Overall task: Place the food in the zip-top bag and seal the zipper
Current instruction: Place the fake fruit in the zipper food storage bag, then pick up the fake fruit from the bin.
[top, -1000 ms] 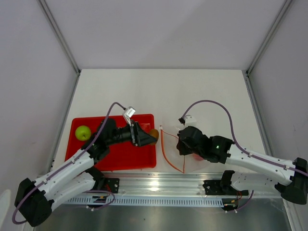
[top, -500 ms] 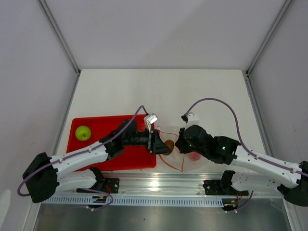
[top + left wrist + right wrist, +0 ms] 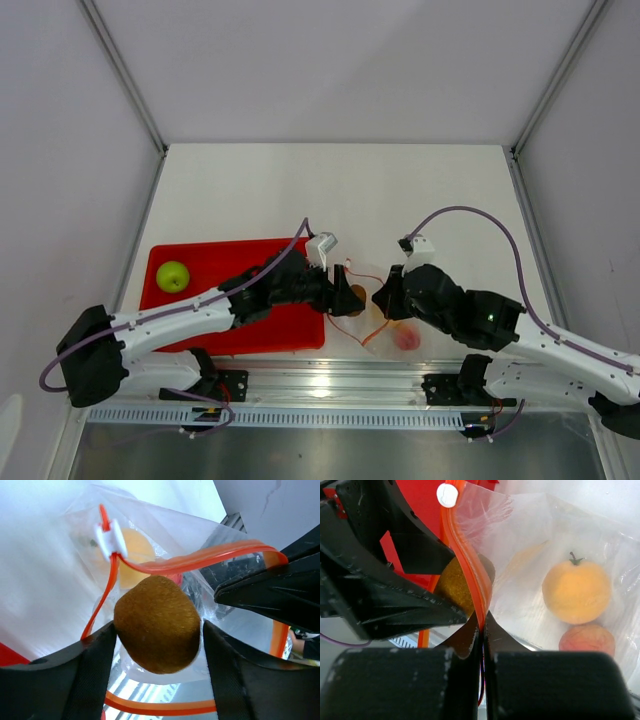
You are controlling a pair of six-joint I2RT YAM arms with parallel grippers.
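Moved: the left arm has swung off the red rectangular tray and past its right edge, bringing the small brown round toy fruit to the mouth of the clear soft zip-top bag. The right arm stays at that mouth.
Brown fruit: matt and rough-skinned. It sits at the bag's opening, with one run of the thin red-orange zipper strip behind it and another below.
Left gripper: both fingers are opening at the brown fruit's sides, letting it go.
Left arm: stretched low across the tray's near left corner, wrist pointing at the bag.
Right gripper: fingers pressed together on the zipper strip, holding that lip up.
Right arm: reaches in from the white table's near right corner, elbow low.
Bag: lies near the table's near edge, just right of the tray. Its white slider clip is at one end of the strip.
Inside the bag: a yellow-orange round fruit and a pink-orange peach, touching.
Green apple: in the tray's far left corner, well apart from both grippers.
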